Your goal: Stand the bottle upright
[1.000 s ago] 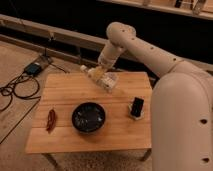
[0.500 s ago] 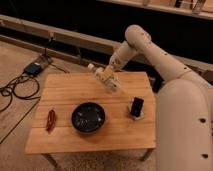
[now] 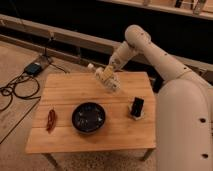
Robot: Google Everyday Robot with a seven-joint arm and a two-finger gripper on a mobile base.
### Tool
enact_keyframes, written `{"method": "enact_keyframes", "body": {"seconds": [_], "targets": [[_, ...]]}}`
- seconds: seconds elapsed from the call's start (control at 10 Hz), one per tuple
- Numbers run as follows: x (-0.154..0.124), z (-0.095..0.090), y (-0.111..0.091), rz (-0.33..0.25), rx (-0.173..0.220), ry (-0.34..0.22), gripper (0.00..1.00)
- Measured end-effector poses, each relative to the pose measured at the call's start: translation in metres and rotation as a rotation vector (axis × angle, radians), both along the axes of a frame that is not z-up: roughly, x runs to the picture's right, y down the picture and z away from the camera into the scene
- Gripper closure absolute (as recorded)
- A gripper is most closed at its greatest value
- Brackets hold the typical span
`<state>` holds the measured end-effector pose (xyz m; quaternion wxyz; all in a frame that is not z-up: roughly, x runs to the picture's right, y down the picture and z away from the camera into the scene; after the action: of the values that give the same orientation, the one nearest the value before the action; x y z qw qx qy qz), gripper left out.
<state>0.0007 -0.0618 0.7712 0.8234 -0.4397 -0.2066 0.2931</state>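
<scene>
- Since the earlier frames the arm [image 3: 150, 50] has barely moved, and the bottle [image 3: 95, 70] has stayed up off the wood with it.
- The gripper [image 3: 106, 73] hangs over the far half of the table [image 3: 65, 90], right of centre, its fingers pressed together on the bottle.
- The bottle is pale and clear, tilted, with its narrow end pointing up and to the left; it is clear of the tabletop.
- Just below and right of the gripper the tabletop is bare.
- Nearer the front, at the table's middle, stands a dark bowl [image 3: 88, 118], well apart from the gripper.
- To the right of the bowl a black slab [image 3: 137, 106] stands upright in a white stand, near the right edge.
- A red pepper [image 3: 51, 120] lies near the left edge, lengthwise along it.
- On the floor left of the table lie black cables [image 3: 15, 90] and a small dark box [image 3: 34, 68].
- The robot's white body [image 3: 185, 125] fills the right side.
</scene>
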Motion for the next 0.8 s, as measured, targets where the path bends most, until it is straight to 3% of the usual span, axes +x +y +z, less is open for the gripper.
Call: {"method": "enact_keyframes", "body": {"seconds": [0.2,0.4,0.6,0.8], "targets": [[-0.001,0.004,-0.003,0.032,0.019,-0.011,1.0],[-0.002,0.011,-0.014,0.127,0.073,-0.049,1.0],[0.014,0.02,-0.031,0.316,0.197,-0.125,1.0],[0.034,0.022,-0.03,0.42,0.283,-0.186,1.0]]}}
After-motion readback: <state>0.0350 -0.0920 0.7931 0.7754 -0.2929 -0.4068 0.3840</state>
